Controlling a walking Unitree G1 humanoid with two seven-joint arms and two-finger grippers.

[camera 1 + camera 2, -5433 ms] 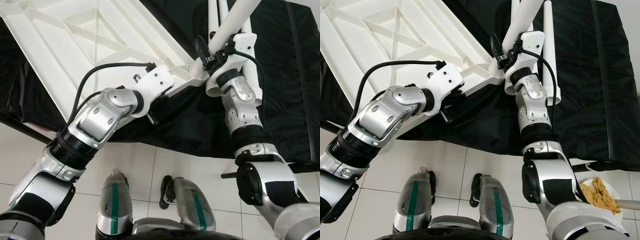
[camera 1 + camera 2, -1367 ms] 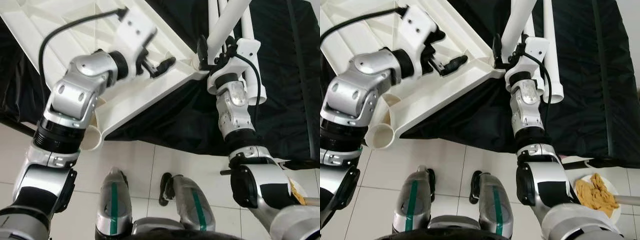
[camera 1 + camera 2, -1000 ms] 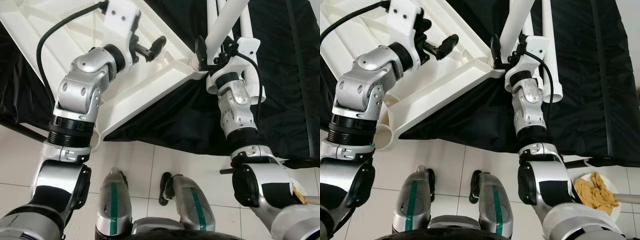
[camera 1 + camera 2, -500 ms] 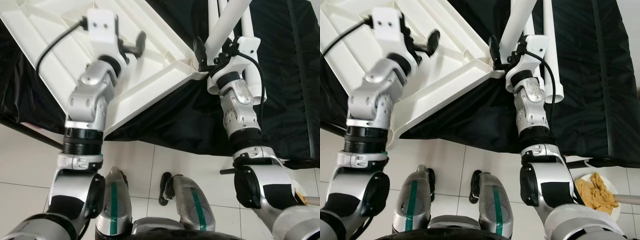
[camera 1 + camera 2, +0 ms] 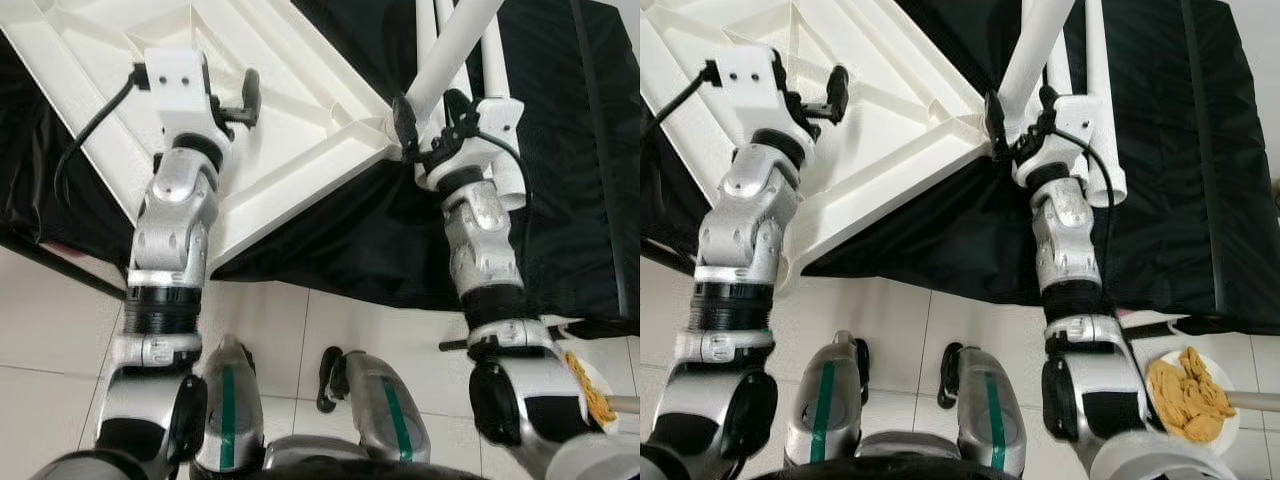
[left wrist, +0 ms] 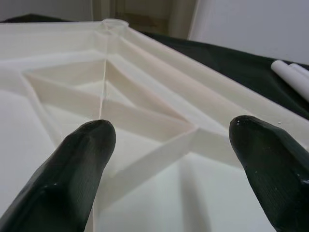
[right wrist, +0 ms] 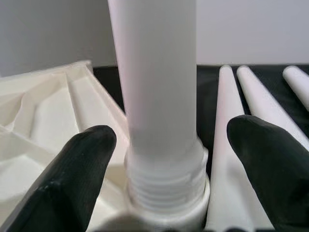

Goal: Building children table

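The white plastic tabletop [image 5: 300, 110] of the children's table is lying upside down on a black cloth [image 5: 560, 150], its ribbed underside facing up and one corner pointing toward the robot's right arm. At that corner a round threaded socket [image 7: 166, 193] is sitting, and a white table leg [image 5: 1035, 45] is standing in it, rising at a slant away from the tabletop. The leg's threads are showing just above the socket's rim.

The right hand [image 7: 169, 145] is sitting at that corner with its two black fingers [image 7: 79, 169] spread to either side of the leg's base, gaps showing between each fingertip and the leg, so it is released rather than gripping. Its white wrist housing is lying just beside the corner on the side away from the tabletop's middle.

The left hand [image 6: 171, 140] is hovering over the tabletop's underside, well away from the leg's corner, above the diagonal ribs that are meeting in a triangle. Its fingers [image 6: 84, 159] are spread wide and grasping nothing.

Three more white legs [image 7: 241, 121] are lying side by side on the cloth, beyond the socketed corner and just beside the standing leg. On the tiled floor [image 5: 940, 320], well apart from the tabletop and near the robot's right side, a white plate of yellowish pieces [image 5: 1190, 395] is sitting. The robot's own feet [image 5: 370, 395] are standing on the tiles below the cloth's edge.
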